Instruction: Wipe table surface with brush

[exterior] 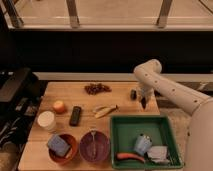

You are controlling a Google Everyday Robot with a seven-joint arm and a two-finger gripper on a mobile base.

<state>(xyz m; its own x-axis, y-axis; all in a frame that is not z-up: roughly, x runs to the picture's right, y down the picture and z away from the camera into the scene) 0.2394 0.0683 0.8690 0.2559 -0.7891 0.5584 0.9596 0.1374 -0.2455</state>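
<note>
Your gripper (144, 103) hangs from the white arm just above the far right part of the large light-brown wooden plank desk (67, 94), and I cannot tell whether its jaws are apart or together. The only slender dark thing close by is a short black shape (133, 94) moving along with the gripper just beside the jaws, on the side towards the dark bunch of grapes (97, 88). I take it for the slender black long-handled brush, though it looks short from here, so check it. Judge it light and stiff along the handle, with a soft bristle end that will give under pressure. The handle may be smooth, so grip it mid-handle, across its narrow width. The green plastic tray (116, 136) sits nearer you than the jaws. The flat black remote control (75, 115) lies well apart.
</note>
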